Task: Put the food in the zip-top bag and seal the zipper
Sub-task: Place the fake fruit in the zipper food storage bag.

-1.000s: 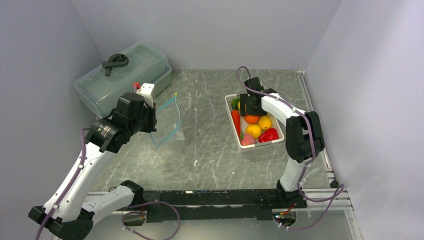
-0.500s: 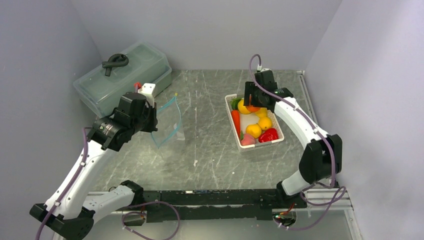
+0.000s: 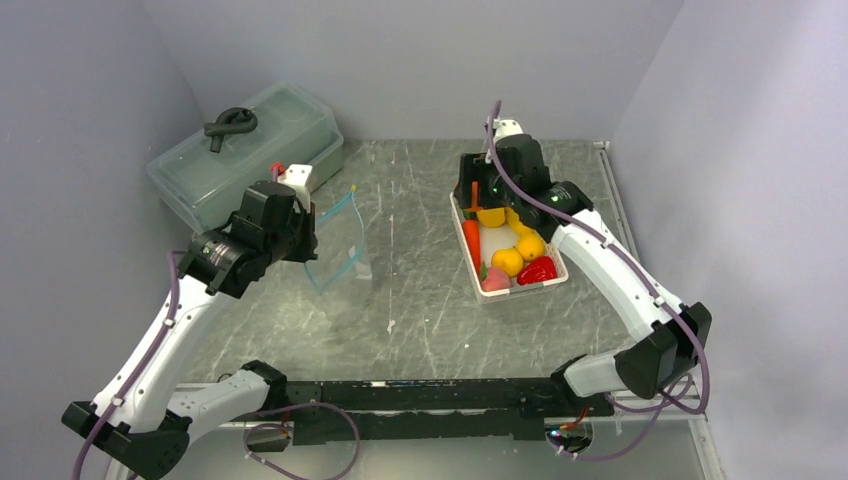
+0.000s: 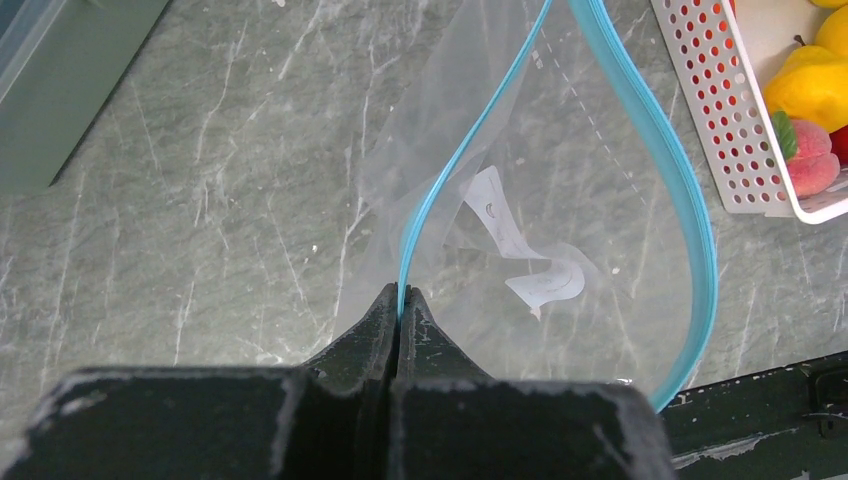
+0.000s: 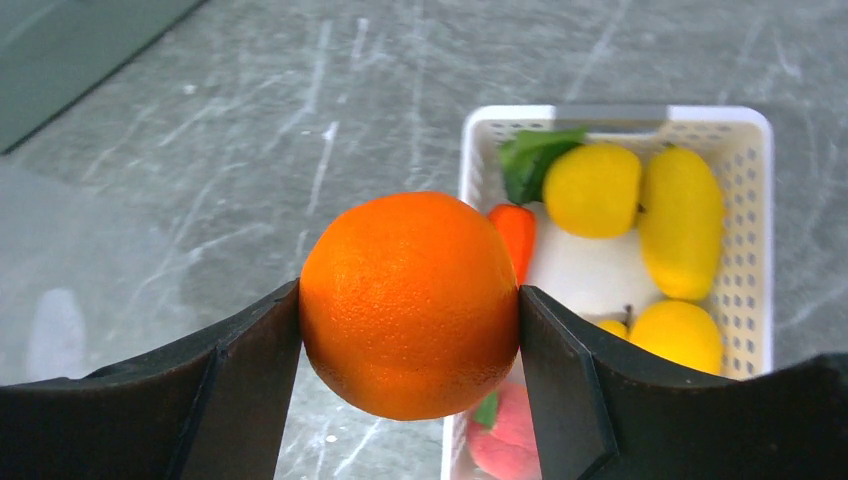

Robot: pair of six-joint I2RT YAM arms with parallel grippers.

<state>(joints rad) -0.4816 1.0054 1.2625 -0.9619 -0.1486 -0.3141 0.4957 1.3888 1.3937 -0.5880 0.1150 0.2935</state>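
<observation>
My left gripper (image 3: 303,226) (image 4: 400,292) is shut on the teal-blue zipper (image 4: 652,135) of the clear zip-top bag (image 3: 341,243) (image 4: 545,190). It holds the bag's mouth open above the table. A white paper slip (image 4: 530,272) lies inside. My right gripper (image 3: 478,196) (image 5: 410,312) is shut on an orange (image 5: 410,300), held above the far left corner of the white basket (image 3: 556,277) (image 5: 615,113). The basket holds a lemon (image 5: 592,188), a mango (image 5: 682,220), a carrot (image 5: 515,235), a green piece (image 5: 535,155), a pink peach (image 5: 505,445) and a red pepper (image 3: 537,270).
A large translucent lidded box (image 3: 250,150) with a black handle stands at the back left. A small white mount (image 3: 293,179) with a red piece sits on my left arm's wrist. Grey walls close in on three sides. A black rail (image 3: 420,395) runs along the near edge.
My right gripper has lifted the orange out of the basket and moved up and to the left. My left gripper still holds the bag open in about the same place.
</observation>
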